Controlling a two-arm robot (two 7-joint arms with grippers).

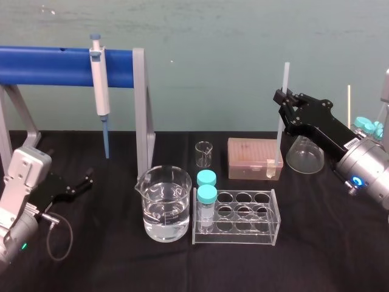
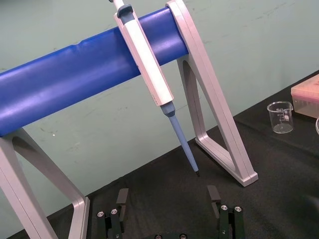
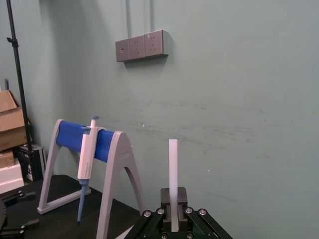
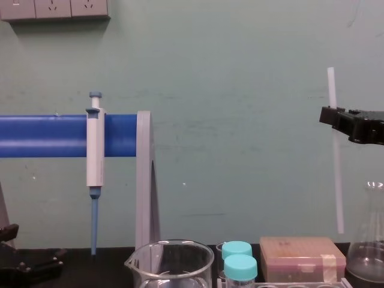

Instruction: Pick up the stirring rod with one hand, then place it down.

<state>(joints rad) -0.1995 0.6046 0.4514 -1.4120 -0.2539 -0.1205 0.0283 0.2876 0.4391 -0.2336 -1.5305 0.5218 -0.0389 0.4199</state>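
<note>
Stirring rod (image 1: pixel 279 137) stood near vertical, apparently clear of the counter (image 1: pixel 322 255). Its lower end hung by the pink tip box (image 1: pixel 249 155), with the flask (image 1: pixel 304 155) just beside. My right gripper (image 1: pixel 283 100) had its fingers closed on the rod's upper third, a short stub above and the long part below. Left gripper (image 1: pixel 85 179) sat low at the counter's far left, fingers spread, empty. Judged: the long axis ran straight down from my fingers, so setting down meant tipping it flat, away from the glassware.
</note>
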